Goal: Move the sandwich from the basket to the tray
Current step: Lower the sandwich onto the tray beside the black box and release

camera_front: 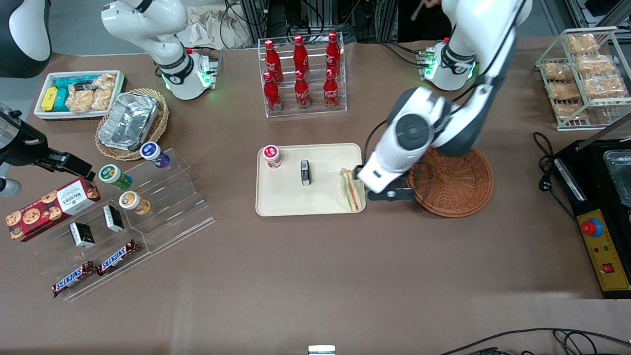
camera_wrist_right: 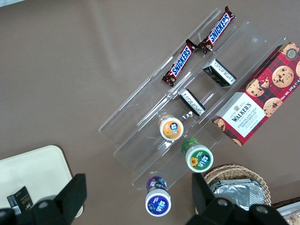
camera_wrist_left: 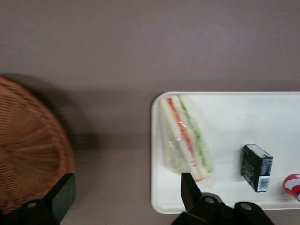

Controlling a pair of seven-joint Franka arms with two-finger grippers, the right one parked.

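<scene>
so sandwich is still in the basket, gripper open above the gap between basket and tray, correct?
Not quite. The sandwich already lies on the tray, at its end nearest the basket, which shows no sandwich; the left wrist view shows it. The rest holds: the gripper is open, over the gap between basket and tray.

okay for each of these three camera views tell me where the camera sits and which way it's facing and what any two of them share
Front view: high, looking down over the table; both arms show, gripper between tray and basket.
Left wrist view: on the working arm, facing down; its open jaws frame the gap between basket and tray, the sandwich lying on the tray beyond the right-hand jaw.
Right wrist view: on the parked arm, facing down at the snack stand; its own jaws show.
Front and left wrist views share sandwich, tray, basket.
</scene>
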